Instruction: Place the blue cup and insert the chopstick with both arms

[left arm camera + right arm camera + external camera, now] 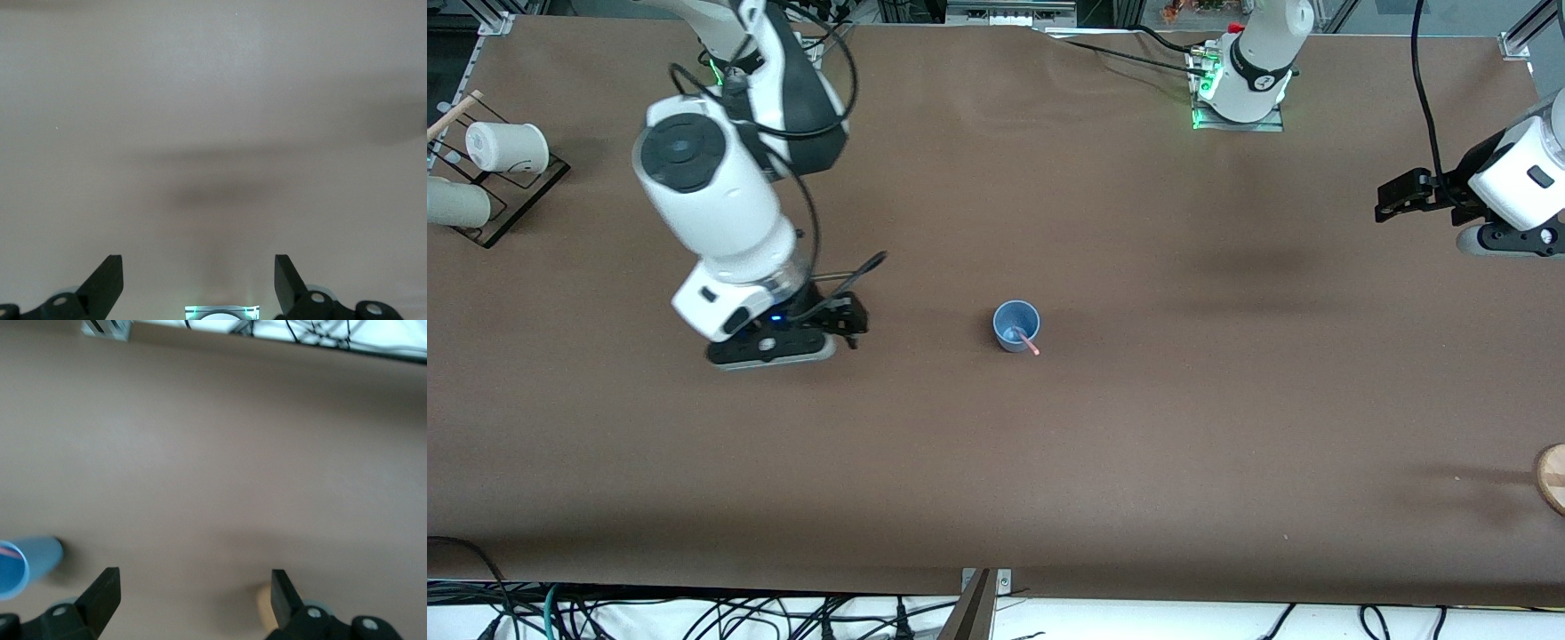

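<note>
The blue cup [1016,325] stands upright near the middle of the table. The chopstick [1027,340] leans inside it, its pink tip sticking out over the rim on the side nearer the front camera. The cup also shows at the edge of the right wrist view [27,564]. My right gripper [852,322] is open and empty, raised over the table beside the cup, toward the right arm's end. My left gripper [1392,200] is open and empty, raised over the left arm's end of the table. In the left wrist view the left gripper [199,283] has only bare table under it.
A black rack [511,191] with white cups [507,147] stands at the right arm's end of the table. A round wooden piece [1552,476] lies at the table's edge at the left arm's end. Cables hang along the table's front edge.
</note>
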Controlling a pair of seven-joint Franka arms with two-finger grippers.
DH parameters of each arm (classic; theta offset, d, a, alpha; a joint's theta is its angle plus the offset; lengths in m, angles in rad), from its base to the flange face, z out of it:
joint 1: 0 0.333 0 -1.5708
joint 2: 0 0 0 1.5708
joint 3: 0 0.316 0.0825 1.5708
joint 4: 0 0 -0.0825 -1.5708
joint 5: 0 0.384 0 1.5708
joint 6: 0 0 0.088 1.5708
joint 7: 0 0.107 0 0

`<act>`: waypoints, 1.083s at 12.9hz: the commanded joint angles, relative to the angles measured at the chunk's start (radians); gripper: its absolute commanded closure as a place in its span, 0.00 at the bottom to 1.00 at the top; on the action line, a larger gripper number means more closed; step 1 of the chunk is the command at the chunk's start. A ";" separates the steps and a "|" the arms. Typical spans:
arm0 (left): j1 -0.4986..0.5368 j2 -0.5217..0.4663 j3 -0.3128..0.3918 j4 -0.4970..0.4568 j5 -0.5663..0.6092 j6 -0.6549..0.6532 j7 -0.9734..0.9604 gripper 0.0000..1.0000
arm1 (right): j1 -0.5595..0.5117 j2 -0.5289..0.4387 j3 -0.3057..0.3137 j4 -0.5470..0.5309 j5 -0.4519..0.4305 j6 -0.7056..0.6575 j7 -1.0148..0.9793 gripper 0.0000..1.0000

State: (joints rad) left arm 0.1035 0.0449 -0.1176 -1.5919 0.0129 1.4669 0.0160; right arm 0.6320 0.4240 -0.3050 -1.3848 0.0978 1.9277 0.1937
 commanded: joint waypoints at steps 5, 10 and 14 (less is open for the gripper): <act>0.005 0.001 -0.002 0.001 0.018 0.007 0.024 0.00 | -0.122 -0.267 -0.059 -0.193 0.094 -0.219 -0.177 0.00; 0.001 0.003 -0.002 0.001 0.018 0.009 0.024 0.00 | -0.350 -0.445 0.173 -0.333 -0.024 -0.251 -0.177 0.00; 0.002 0.003 -0.002 0.001 0.016 0.009 0.025 0.00 | -0.351 -0.392 0.167 -0.267 -0.047 -0.256 -0.180 0.00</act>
State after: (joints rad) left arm 0.1044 0.0487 -0.1174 -1.5919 0.0129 1.4695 0.0225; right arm 0.2989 0.0040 -0.1541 -1.6805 0.0699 1.6772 0.0225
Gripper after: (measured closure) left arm 0.000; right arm 0.000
